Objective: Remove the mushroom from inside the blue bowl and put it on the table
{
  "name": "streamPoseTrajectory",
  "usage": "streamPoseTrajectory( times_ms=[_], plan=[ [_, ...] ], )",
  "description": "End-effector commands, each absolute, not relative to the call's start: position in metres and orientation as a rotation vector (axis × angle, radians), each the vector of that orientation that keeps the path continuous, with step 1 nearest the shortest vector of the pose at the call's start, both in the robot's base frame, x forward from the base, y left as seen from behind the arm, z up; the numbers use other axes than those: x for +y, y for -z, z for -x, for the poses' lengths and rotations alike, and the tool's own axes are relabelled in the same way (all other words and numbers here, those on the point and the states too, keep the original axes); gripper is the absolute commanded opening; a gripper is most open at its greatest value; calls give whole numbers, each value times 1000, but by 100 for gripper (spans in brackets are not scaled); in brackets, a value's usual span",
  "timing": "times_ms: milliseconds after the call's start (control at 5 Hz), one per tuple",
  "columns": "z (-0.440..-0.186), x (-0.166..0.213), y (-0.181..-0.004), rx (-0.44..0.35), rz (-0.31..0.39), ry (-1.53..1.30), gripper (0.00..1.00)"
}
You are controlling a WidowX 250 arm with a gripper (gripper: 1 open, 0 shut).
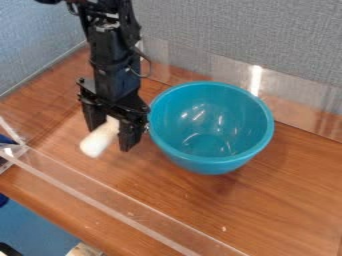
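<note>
Mushroom [98, 139] lies on the tabletop [174, 205], stem showing, between the spread jaws [115, 130] and left of the bowl [211, 128]. Placing looks done and release seems the step in hand; next, the arm should lift straight up, without dragging the mushroom or knocking the bowl at its right.

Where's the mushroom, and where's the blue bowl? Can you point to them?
Mushroom [94, 145]: camera view, on its pale stem.
Blue bowl [214, 161]: camera view, on its outside wall, near the bottom.
</note>
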State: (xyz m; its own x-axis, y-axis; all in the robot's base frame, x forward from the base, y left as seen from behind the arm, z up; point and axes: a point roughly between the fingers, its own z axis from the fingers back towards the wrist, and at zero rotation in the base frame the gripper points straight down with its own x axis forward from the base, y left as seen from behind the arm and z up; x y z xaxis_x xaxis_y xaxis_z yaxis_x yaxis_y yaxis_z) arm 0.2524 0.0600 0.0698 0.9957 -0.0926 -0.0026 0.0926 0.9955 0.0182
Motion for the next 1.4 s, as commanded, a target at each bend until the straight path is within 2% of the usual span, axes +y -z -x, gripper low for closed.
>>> streamPoseTrajectory(
  times_ms=[0,1200],
  plan=[
    [-260,67,-83,-41,-27,65,100],
    [-270,65,-61,-25,-14,47,100]
  ],
)
